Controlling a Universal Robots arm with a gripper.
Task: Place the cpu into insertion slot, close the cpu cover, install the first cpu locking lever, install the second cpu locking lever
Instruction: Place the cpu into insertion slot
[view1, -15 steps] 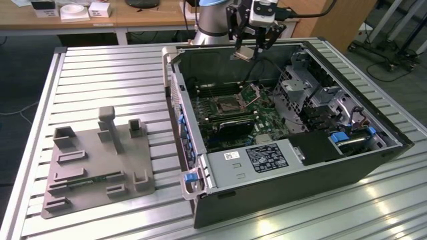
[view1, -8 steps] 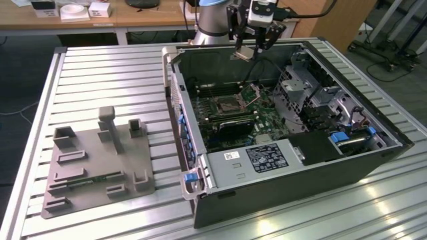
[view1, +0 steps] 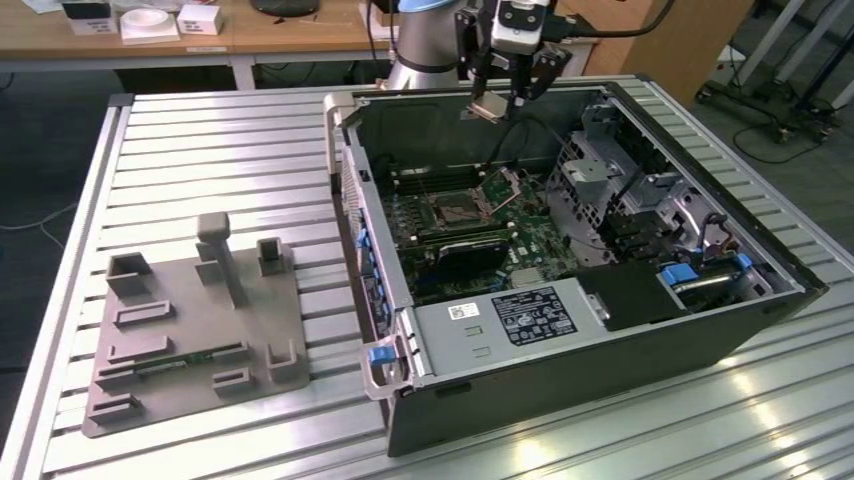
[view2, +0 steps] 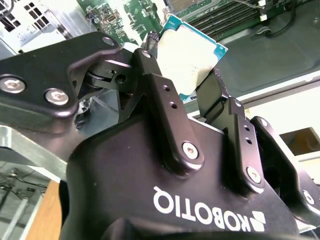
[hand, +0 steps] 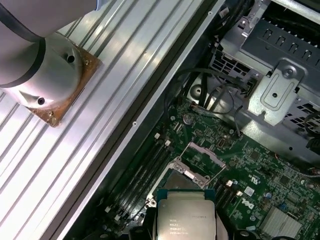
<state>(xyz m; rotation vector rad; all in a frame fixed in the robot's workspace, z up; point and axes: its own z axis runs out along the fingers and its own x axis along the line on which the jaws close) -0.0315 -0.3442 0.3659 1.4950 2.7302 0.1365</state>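
High over computer case (view1: 561, 395) | gripper (view1: 498, 100) pointing down | pinching cpu (view1: 486, 108), tilted

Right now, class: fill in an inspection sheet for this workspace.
Surface: ribbed aluminium table, carrying an open black computer case.
Job's things: flat silver square cpu held above the case; silver-rimmed square insertion slot bare; thin metal cpu cover raised.
Clutter: grey moulded fixture tray at the exterior view's left.
Gripper: black gripper shut on the cpu.
Cables: black cables looped inside the case.
Surroundings: wooden desk behind, holding white boxes.
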